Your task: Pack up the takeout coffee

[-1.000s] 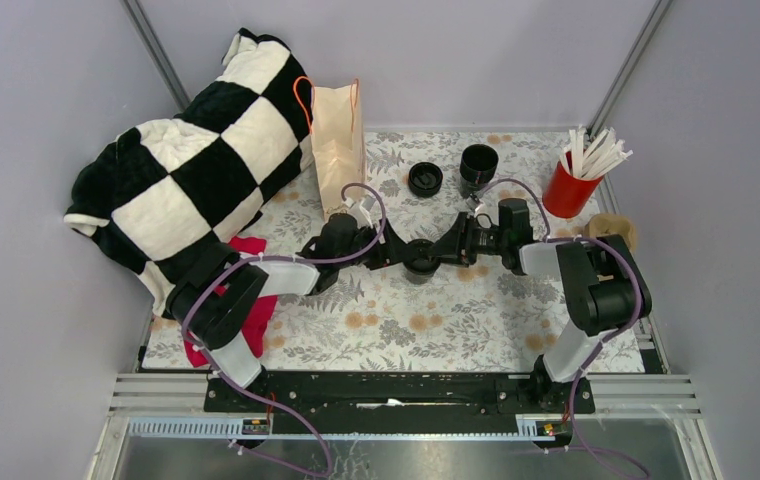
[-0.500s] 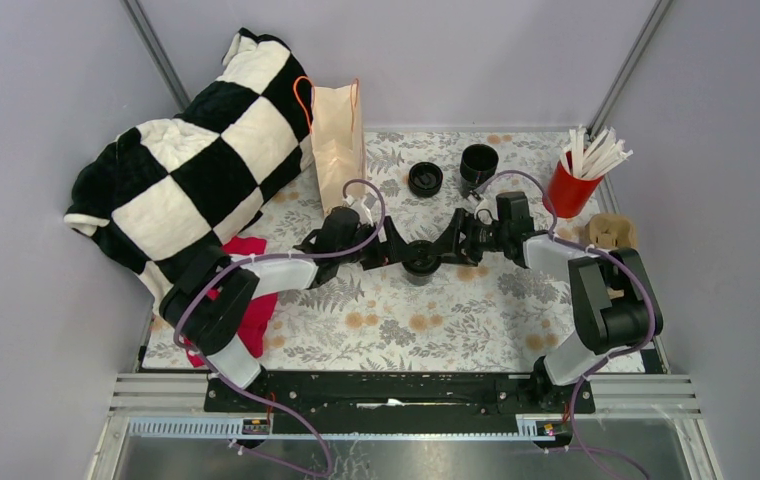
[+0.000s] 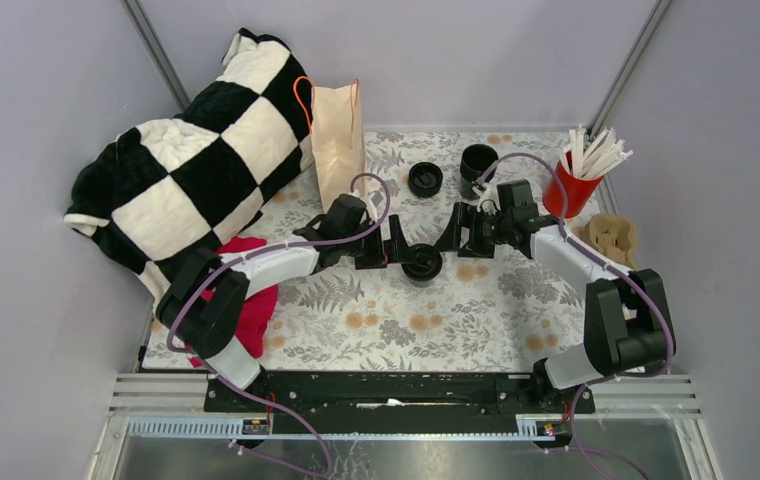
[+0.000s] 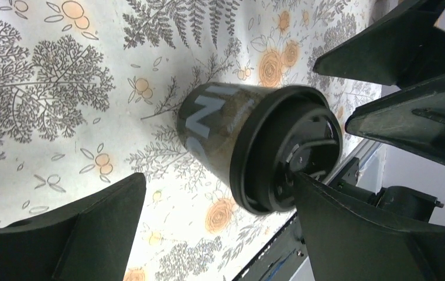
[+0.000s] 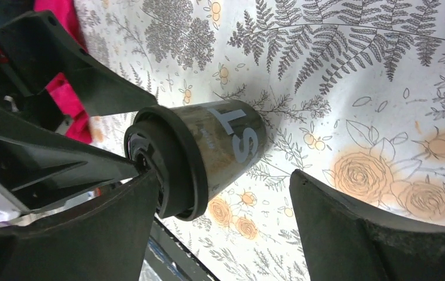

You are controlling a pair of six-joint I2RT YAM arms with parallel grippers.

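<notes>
The takeout coffee (image 3: 422, 262), a small black cup with a round black lid, stands upright on the floral table mat. It also shows in the left wrist view (image 4: 249, 146) and the right wrist view (image 5: 208, 152). My left gripper (image 3: 394, 246) sits just left of it, open (image 4: 217, 178); one fingertip (image 4: 308, 187) overlaps the lid's rim. My right gripper (image 3: 453, 237) sits just right of the cup, open (image 5: 223, 175), with one finger (image 5: 132, 199) by the lid and the other well apart from the cup wall. Neither holds the cup.
A brown paper bag (image 3: 338, 150) stands at the back left. Behind the cup are a squat stack of lids (image 3: 425, 179) and a stack of black cups (image 3: 478, 163). A red cup of straws (image 3: 568, 190), a cardboard carrier (image 3: 611, 232), a checkered blanket (image 3: 196, 180) and a red cloth (image 3: 251, 310) flank the mat.
Both grippers were partly open at the cup's lid a second ago; both have spread wide and drawn slightly back. The cup stays standing in the same spot. The right elbow swung outward.
</notes>
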